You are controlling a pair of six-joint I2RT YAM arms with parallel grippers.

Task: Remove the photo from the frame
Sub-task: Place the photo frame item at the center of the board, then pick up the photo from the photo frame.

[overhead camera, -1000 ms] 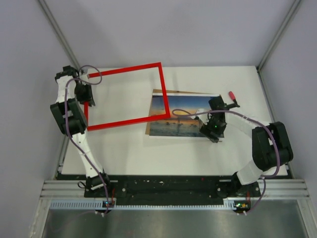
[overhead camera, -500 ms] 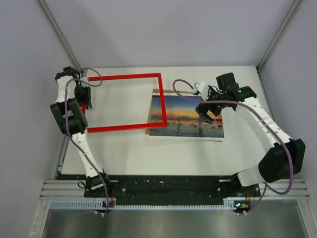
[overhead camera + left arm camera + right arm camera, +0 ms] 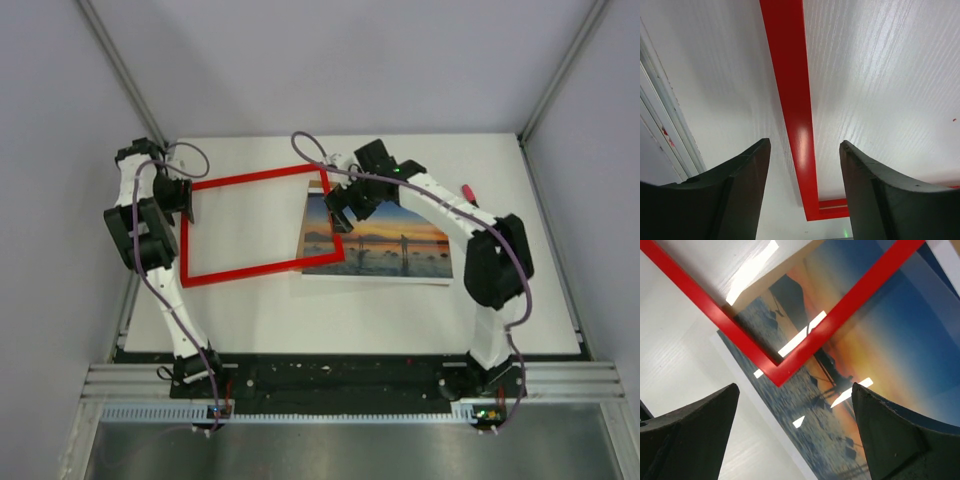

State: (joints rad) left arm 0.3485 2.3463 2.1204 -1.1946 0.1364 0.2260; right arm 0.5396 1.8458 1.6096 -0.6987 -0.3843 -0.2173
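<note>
The red frame (image 3: 258, 177) lies empty on the white table, its right side resting across the left edge of the photo (image 3: 395, 240). The photo, an orange and blue sunset print, lies face up outside the frame. My left gripper (image 3: 184, 196) hovers at the frame's left side. In the left wrist view the gripper (image 3: 805, 144) is open, and the red bar (image 3: 790, 75) runs between the fingers without touching them. My right gripper (image 3: 341, 212) hangs open over the frame's right side. In the right wrist view the gripper (image 3: 795, 387) stands just above the frame's corner (image 3: 780, 374) and the photo (image 3: 875, 350).
A brown backing board (image 3: 317, 186) peeks out from under the photo's top left edge. A small red-tipped object (image 3: 466, 190) lies right of the photo. The table's left rail (image 3: 665, 140) runs close to my left gripper. Grey walls enclose the table.
My left gripper has opened and let go of the frame, which now lies lower and turned. My right arm has swung left across the photo to the frame's right side.
</note>
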